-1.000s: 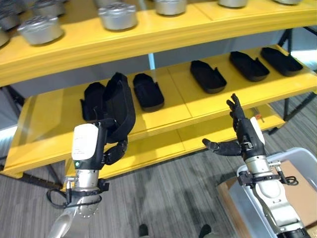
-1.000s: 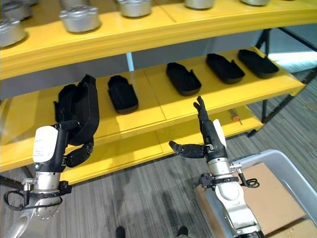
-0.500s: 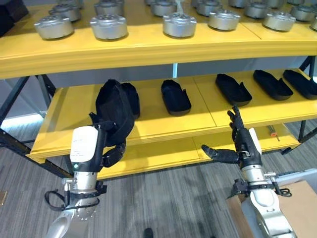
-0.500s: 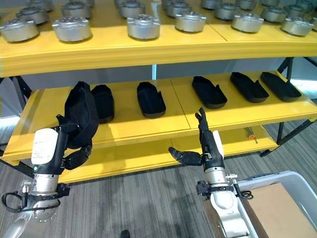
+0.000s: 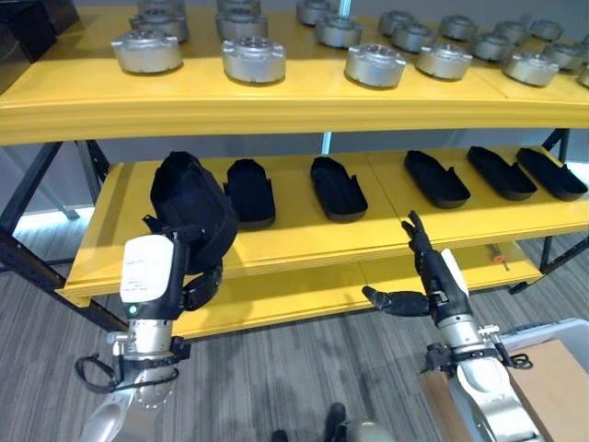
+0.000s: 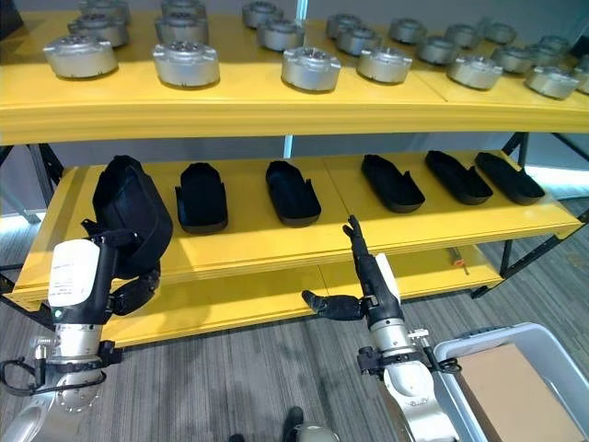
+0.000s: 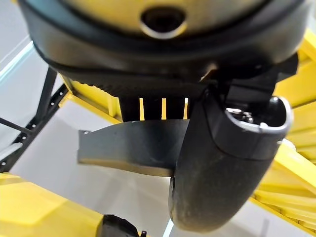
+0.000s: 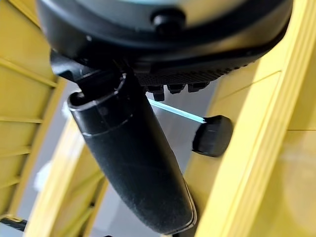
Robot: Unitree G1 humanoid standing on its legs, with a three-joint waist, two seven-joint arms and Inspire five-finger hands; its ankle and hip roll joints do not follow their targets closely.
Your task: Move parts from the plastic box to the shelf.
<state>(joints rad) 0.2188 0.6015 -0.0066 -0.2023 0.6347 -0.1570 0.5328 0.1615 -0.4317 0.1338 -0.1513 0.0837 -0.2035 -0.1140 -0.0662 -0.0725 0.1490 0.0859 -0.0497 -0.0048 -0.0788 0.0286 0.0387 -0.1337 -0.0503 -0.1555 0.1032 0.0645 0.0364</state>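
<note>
Presently, a black moulded part [image 5: 189,198] is held upright in the curled left hand [image 5: 198,281], at the left end of the middle shelf [image 5: 304,230], beside the row of parts [image 5: 338,188]. Right hand [image 5: 431,276] idle, fingers straight. Part judged light, stiff, smooth; a rim hold seems safest.

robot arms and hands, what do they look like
Both arms are silver-grey metal with ribbed wrist collars. The left hand is dark, with a white rectangular cover on its back carrying a small green dot. The right hand is dark with slim fingers and a white strip along its back. Thin black cables loop at each wrist.
</note>
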